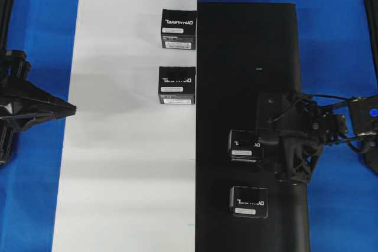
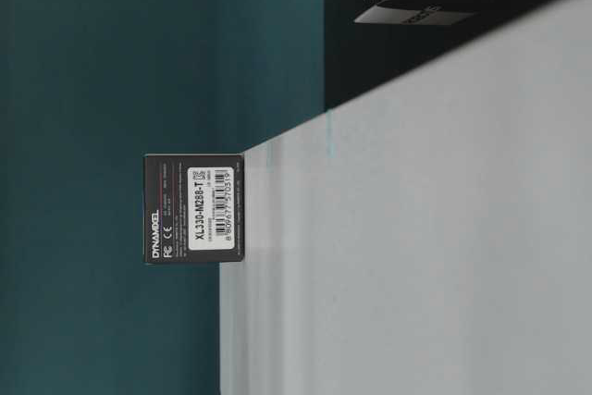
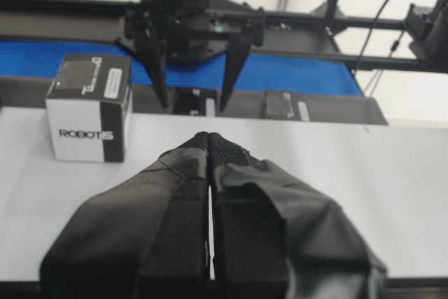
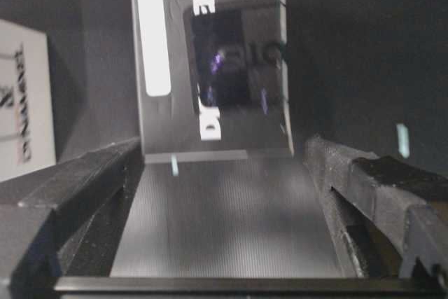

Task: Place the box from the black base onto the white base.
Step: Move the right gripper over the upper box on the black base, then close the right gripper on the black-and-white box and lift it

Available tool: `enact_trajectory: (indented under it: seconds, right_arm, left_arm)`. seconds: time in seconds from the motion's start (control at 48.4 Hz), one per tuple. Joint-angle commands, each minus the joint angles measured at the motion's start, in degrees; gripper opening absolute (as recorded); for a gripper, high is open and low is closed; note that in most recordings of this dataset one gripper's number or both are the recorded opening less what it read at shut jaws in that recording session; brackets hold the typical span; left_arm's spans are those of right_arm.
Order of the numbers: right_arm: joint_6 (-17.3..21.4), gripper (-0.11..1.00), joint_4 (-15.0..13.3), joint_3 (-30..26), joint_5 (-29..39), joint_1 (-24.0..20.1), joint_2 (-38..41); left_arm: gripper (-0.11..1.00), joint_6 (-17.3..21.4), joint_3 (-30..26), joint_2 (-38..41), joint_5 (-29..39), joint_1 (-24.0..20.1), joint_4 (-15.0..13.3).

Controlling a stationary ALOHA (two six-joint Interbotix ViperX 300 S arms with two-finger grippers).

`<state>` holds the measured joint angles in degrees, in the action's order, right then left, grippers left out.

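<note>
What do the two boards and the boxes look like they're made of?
White base: smooth, slightly glossy sheet, faint sheen bands; plastic or coated board, unclear. Black base: matte, fine ribbing in the right wrist view, possibly corrugated plastic. Box: printed cardboard carton, glossy top reflecting light.

You get even overhead light; the white base (image 1: 124, 116) glares softly, while the right wrist view is dim and blurred.

You see the left gripper (image 3: 210, 141) with its fingers pressed together over the white base (image 3: 392, 194). Ahead and left of it stands a box (image 3: 89, 106); straight beyond, the right gripper (image 3: 194, 99) hangs spread wide.
</note>
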<state>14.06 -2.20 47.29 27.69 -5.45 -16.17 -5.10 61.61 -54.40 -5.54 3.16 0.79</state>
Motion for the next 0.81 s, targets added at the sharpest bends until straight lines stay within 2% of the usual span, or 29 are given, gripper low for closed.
enact_trajectory:
  seconds: [0.0, 0.331, 0.785]
  right_arm:
    - [-0.18, 1.00, -0.18, -0.70, -1.93, 0.09, 2.11]
    - [0.00, 1.00, -0.62, -1.93, -5.71, 0.26, 5.19]
    - [0.35, 0.99, -0.62, -1.93, -6.86, 0.62, 5.19]
  left_arm:
    - [-0.03, -0.09, -1.49, 0.35, -0.35, 0.09, 0.09]
    - [-0.03, -0.09, -1.41, 0.44, -0.26, 0.09, 0.18]
    - [-0.03, -0.09, -1.23, 0.44, -0.35, 0.00, 0.09]
